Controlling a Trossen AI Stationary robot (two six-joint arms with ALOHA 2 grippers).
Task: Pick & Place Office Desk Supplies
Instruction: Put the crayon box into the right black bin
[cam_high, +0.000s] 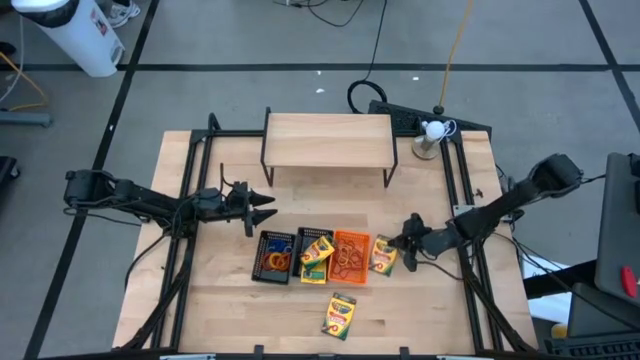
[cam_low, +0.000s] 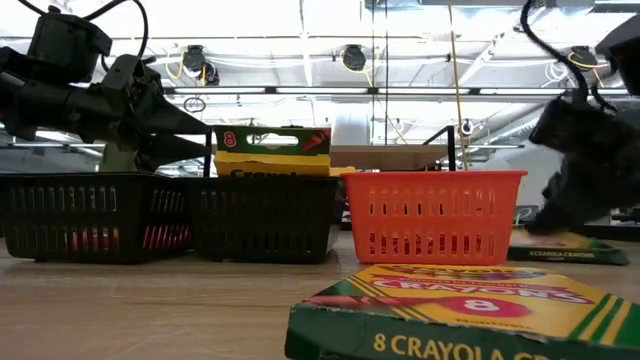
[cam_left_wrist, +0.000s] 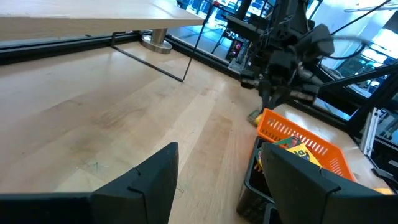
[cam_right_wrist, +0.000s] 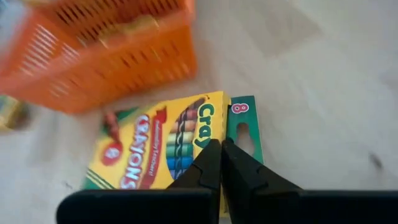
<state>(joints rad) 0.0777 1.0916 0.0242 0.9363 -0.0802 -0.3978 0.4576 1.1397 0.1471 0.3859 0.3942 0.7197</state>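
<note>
Three mesh trays stand in a row on the table: a black tray with red and orange rubber bands in it, a black tray with two crayon boxes in it, and an orange tray. A third crayon box lies flat just right of the orange tray. A fourth crayon box lies nearer the table's near edge. My right gripper is shut, with its tips over the third box. My left gripper is open and hovers left of and beyond the trays. My right gripper's shut fingertips stand on or just over the crayon box's printed top face, beside its green flap end. They slant down from the table's right side. Whether they touch the box I cannot tell. The box lies flat on the table.
A light wooden shelf on black legs stands at the table's far side. A small white ball on a stand is at the far right corner. Black frame rails run along both table sides. Bare wood lies between the shelf and the trays.
</note>
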